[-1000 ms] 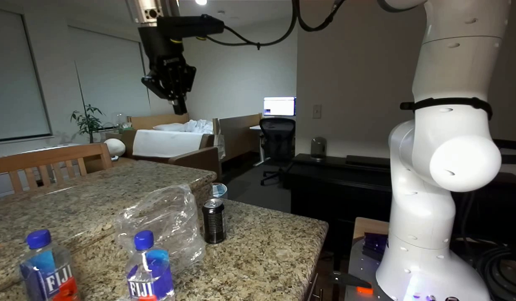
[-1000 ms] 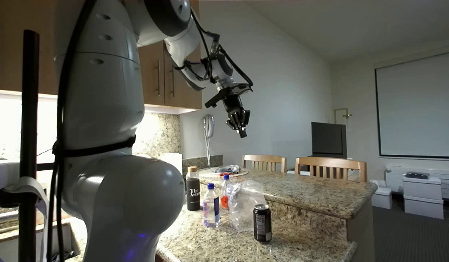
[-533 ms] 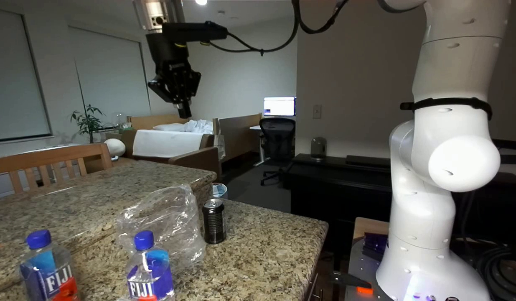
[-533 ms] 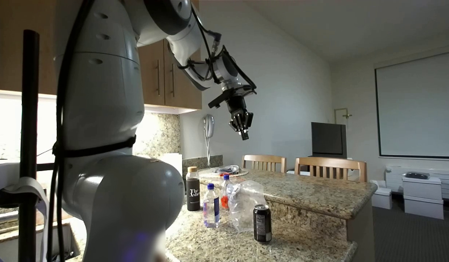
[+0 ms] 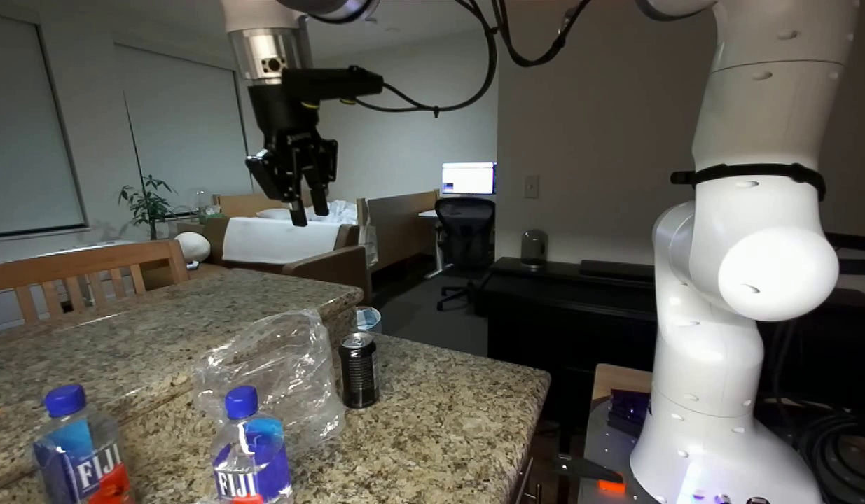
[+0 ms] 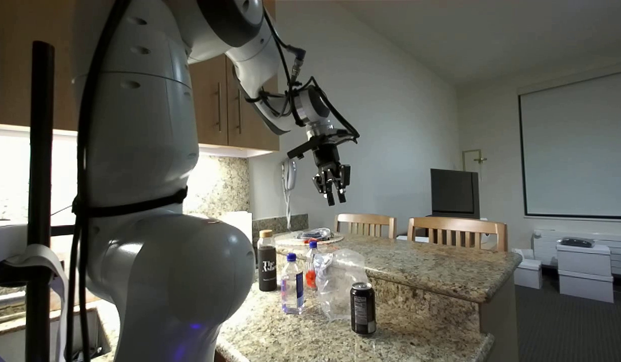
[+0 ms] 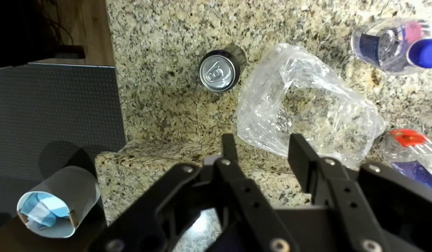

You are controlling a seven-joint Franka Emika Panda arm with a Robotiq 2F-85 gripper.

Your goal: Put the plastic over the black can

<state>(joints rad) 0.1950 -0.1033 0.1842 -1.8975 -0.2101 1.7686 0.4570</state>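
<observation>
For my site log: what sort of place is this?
Probably the kitchen of a home, perhaps a studio apartment: wooden cabinets, a speckled counter and, beyond it, what looks like a bed.

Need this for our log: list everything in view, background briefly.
Two-level counter: 1, speckled brown, foreground
Black can: 1, black and silver, lower counter
Water bottles: 2, clear and blue, lower counter
Plastic: 1, clear, between can and water bottles
Printed bottle: 1, dark and tan, lower counter
Container: 1, greyish, beyond counter
Wooden chairs: at least 2, tan, behind counter
Wall phone: 1, pale, background
Office chair: 1, black, background
Monitor: 1, white, background
Bed: 1, white, brown, background
Plant: 1, green, background
Boxes: at least 3, white, background
Gripper: 1, black, open above counter
Arm: 1, white, beside counter
</observation>
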